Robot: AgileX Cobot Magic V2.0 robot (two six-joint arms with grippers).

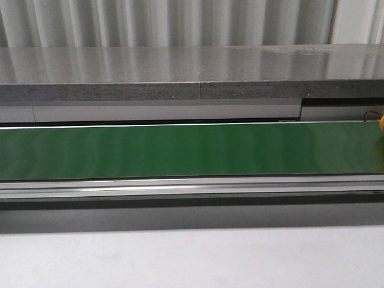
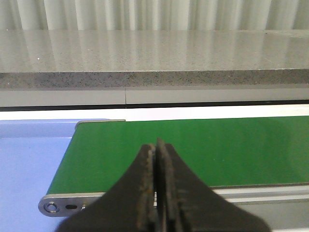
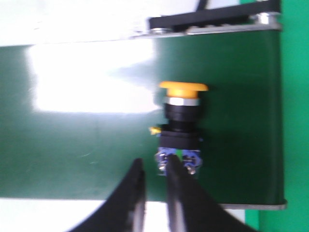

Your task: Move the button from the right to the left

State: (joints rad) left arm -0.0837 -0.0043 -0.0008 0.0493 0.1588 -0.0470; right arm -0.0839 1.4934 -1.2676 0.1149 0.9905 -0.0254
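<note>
Looking over the rig from big to small: grey stone desk [image 1: 180, 69] runs along the back, and below it the green conveyor belt [image 1: 180, 150] spans the whole front view. Belt's bare in that view except a sliver of orange at the far right edge, prob the button [image 3: 179, 126] cap.

Right wrist cam shows it properly: button lies on its side on the belt near the belt's end, orange cap pointing away from the gripper, blue terminal block toward it. Right gripper [image 3: 155, 191] is well above that block, jaws narrow w/ only a slim gap, one finger tip overlapping the block. Looks like it's clear of the block, not clamped around it.

Left gripper [image 2: 155, 193] is pressed together, empty, held in front of the belt, pointing almost level toward it.

Progress, my read: nothing moved yet. Button's on the right side; grasp, carry left + release all remain.
</note>
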